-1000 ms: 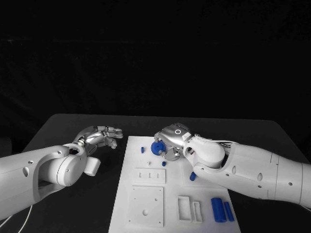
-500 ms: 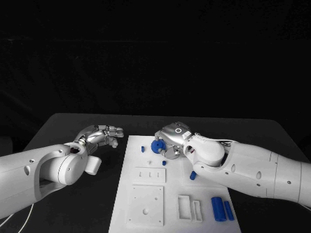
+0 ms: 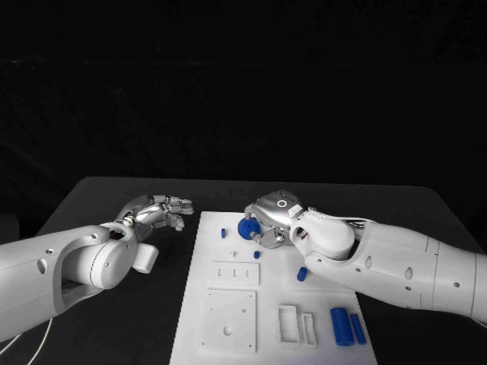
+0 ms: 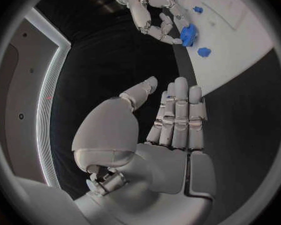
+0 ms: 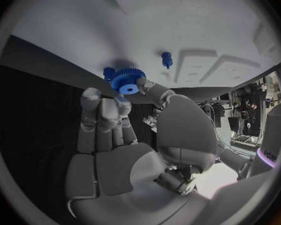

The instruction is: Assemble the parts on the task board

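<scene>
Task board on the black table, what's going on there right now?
The right hand holds a blue gear at the far end of the white task board. The left hand hovers off the board's left side, fingers apart, holding nothing. Other blue parts, including two cylinders, lie on the board.

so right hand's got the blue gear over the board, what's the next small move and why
Probably ease the right hand down to seat the blue gear on the task board. The fingers pinch the gear at the board's far end, near a small blue peg. Whether the gear already touches the board is unclear, so go slowly. The left hand is open, beside the board.
</scene>
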Tool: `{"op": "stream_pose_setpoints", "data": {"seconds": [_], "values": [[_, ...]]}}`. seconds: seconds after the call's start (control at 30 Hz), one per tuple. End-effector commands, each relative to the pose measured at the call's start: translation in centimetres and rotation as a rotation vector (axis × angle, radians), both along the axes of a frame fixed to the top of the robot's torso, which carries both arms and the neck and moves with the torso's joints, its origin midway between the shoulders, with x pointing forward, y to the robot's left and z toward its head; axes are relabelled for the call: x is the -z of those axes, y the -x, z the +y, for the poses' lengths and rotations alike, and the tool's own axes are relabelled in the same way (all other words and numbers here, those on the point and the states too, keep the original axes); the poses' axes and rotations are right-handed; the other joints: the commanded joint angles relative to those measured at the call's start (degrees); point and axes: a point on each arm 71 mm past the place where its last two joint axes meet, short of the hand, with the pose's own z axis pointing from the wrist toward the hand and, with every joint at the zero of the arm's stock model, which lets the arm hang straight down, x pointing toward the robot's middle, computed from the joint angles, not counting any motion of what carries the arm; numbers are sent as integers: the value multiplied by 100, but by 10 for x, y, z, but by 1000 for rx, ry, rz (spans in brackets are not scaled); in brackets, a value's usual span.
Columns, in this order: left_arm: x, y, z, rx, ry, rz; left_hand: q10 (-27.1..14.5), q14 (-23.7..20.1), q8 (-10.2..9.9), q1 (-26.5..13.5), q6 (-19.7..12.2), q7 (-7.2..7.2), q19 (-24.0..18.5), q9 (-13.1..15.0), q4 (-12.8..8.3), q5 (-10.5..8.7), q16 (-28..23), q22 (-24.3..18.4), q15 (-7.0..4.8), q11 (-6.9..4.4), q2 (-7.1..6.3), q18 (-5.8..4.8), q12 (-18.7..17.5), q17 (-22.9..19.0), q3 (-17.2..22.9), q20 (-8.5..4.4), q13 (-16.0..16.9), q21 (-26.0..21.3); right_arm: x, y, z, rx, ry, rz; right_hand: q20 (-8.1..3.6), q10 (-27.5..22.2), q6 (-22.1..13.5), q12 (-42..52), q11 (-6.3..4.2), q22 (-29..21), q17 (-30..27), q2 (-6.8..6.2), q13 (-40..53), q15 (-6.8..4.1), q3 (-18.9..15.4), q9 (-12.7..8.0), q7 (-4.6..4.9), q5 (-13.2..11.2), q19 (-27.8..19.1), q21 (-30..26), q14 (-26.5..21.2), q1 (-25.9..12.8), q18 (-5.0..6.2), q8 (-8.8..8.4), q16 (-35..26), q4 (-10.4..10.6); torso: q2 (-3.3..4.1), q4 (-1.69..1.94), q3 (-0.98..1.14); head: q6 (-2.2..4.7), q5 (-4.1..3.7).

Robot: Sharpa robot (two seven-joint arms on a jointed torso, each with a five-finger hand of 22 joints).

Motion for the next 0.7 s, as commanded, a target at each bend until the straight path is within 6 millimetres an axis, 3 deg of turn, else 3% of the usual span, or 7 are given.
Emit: {"op": "stream_pose_setpoints", "data": {"seconds": [0.03, 0.7], "values": [[-2, 0, -1, 3, 0, -10, 9, -30, -11, -42, -29, 15, 5, -3, -9, 39, 21, -8, 8, 35, 14, 155, -35, -7, 21, -29, -1, -18, 7, 0, -3, 11, 32, 30, -5, -12, 251, -9, 33, 86, 9, 2, 2, 31, 7, 11, 195, -17, -6, -11, -2, -54, 174, 45, -25, -30, 2, -1, 1, -1, -6], [-2, 0, 0, 1, -2, -10, 9, -30, -10, -41, -30, 16, 5, -3, -9, 40, 24, -9, 8, 36, 13, 156, -38, -11, 23, -28, -1, -17, 9, 3, 0, -3, 34, 57, 1, -8, 285, -5, 21, 86, 14, 2, 2, 19, -1, 19, 182, -68, -1, -12, 2, -88, 174, 66, -30, -34, 3, 4, -2, -24, -27]]}}
